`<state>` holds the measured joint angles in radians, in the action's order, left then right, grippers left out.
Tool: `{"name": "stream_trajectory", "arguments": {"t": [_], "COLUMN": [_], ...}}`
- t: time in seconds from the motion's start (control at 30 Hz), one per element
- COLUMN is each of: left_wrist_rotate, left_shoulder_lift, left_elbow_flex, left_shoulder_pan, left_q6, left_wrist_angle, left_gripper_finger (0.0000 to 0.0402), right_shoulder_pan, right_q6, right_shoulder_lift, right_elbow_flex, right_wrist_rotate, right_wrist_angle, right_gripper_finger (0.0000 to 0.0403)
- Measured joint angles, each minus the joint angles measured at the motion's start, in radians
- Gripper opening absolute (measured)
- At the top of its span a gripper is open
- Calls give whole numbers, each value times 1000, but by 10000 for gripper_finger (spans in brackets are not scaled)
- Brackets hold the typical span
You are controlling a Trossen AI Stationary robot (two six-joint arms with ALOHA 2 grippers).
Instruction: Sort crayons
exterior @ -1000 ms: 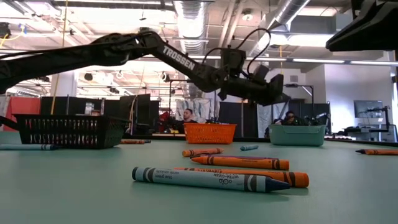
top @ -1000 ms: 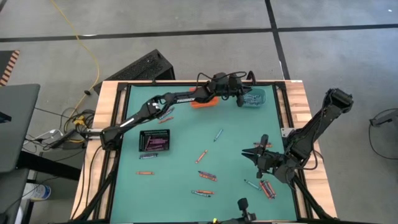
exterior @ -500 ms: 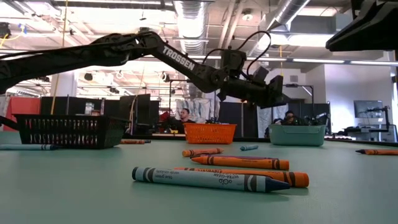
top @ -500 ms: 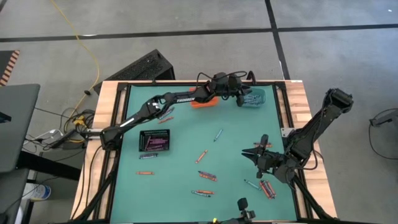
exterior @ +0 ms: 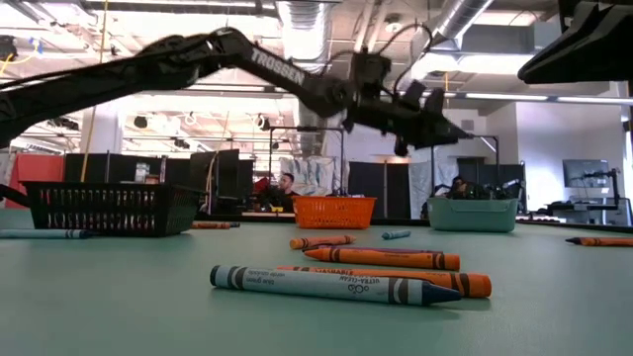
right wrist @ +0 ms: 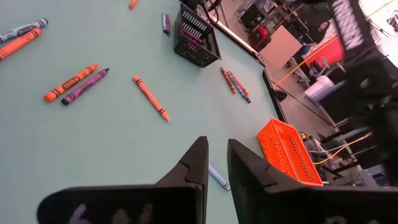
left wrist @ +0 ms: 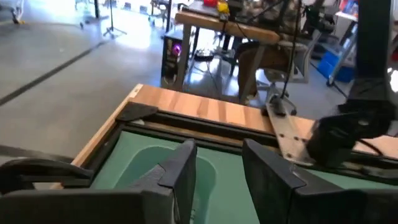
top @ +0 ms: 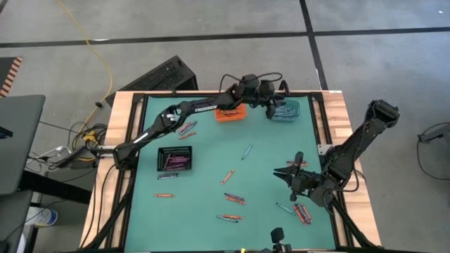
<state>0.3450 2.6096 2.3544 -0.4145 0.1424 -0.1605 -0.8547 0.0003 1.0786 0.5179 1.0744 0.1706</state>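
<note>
Crayons (top: 234, 199) lying scattered over near half of green table (top: 211, 151), none in either gripper.
Left gripper (top: 272, 106) now standing with fingers parted, empty, lifting above teal bin (top: 287, 111) at far right edge after being clamped shut a second ago — likely drop just made there.
Left arm rising away.
Orange bin (top: 230, 114) beside it, black bin (top: 175, 159) at left.
Right gripper (top: 281, 173) waiting raised near right, fingers narrow, holding nothing.

Grey concrete floor (top: 211, 21) with dark seams, exposed ceiling ducts (exterior: 307, 25), and cluttered wooden workbenches (left wrist: 249, 28) behind.
</note>
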Motion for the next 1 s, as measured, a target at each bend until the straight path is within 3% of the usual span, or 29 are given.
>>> {"name": "stream_trajectory", "arguments": {"t": [0.3,0.67,0.87,1.0], "left_wrist_rotate": [-77,-150,-281,-316], "left_shoulder_lift": [-234,-534,-585,-581], "left_elbow_flex": [1,2,-2,-21], "left_shoulder_pan": [0,23,118,245], "left_q6": [-152,-185,-106,-29], "left_wrist_angle": [485,1292,1681,1710], "left_gripper_finger": [118,118,118,118], "right_shoulder_pan": [0,0,0,0], "right_q6": [4,27,29,29], "right_shoulder_lift": [0,0,0,0], "right_elbow_flex": [0,0,0,0], "right_wrist_rotate": [-3,-5,-5,-4], "right_wrist_angle": [1,-1,-12,-24], "right_gripper_finger": [63,63,63,63]}}
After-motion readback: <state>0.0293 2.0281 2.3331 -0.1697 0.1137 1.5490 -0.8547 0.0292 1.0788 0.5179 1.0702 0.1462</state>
